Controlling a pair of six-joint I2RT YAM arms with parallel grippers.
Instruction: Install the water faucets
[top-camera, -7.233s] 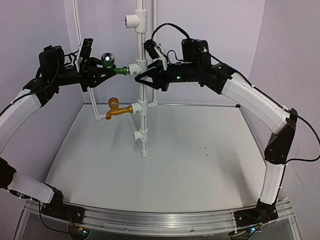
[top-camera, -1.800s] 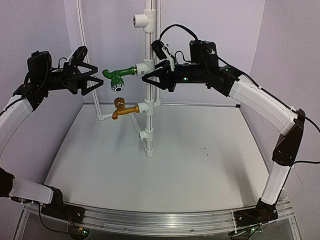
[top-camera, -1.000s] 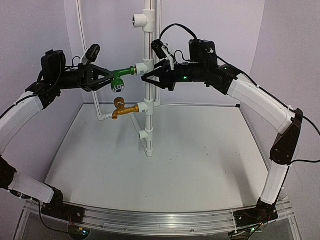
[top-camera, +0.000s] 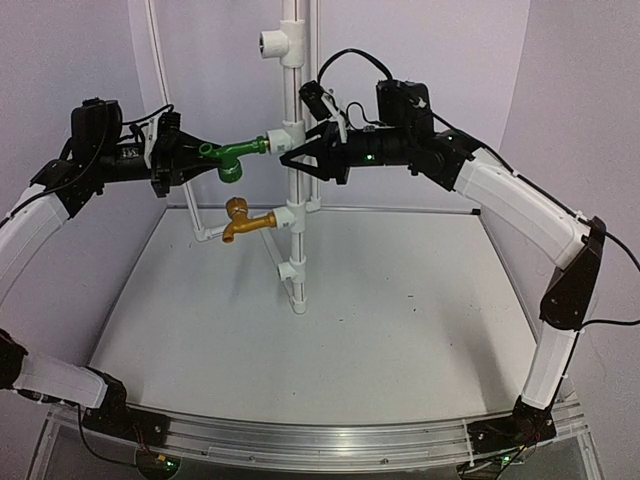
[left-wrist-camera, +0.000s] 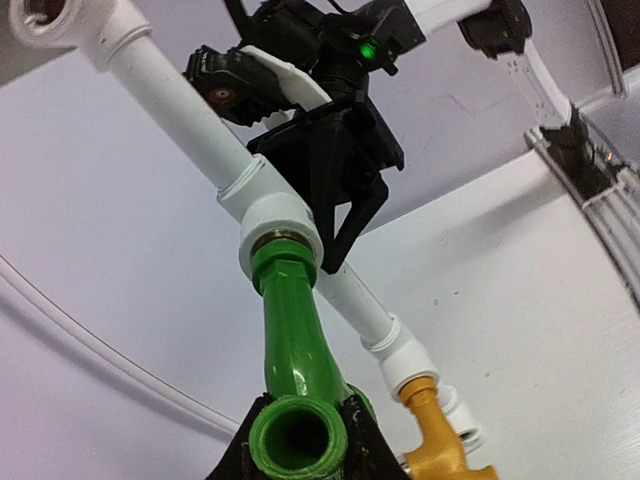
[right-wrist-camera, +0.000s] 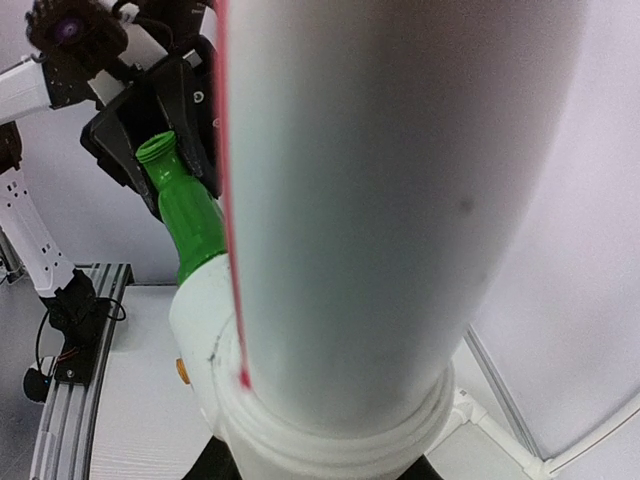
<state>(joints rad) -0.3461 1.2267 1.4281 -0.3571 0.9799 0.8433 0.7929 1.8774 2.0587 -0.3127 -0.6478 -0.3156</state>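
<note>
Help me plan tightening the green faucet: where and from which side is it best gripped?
Grip the green faucet at its outer end, coming from the left along its axis: it juts sideways from the T-fitting, and the right gripper holds the pipe from the other side.

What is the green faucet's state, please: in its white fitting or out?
In: the green faucet runs straight into the white fitting; the left gripper holds it.

I list: green faucet (top-camera: 236, 153), glossy; golden-brass faucet (top-camera: 241, 216); white pipe (top-camera: 292, 250) with white T-fitting (top-camera: 272, 42); left end effector (top-camera: 202, 158) and right end effector (top-camera: 287, 153), black; tabletop (top-camera: 400, 320), pale grey.
</note>
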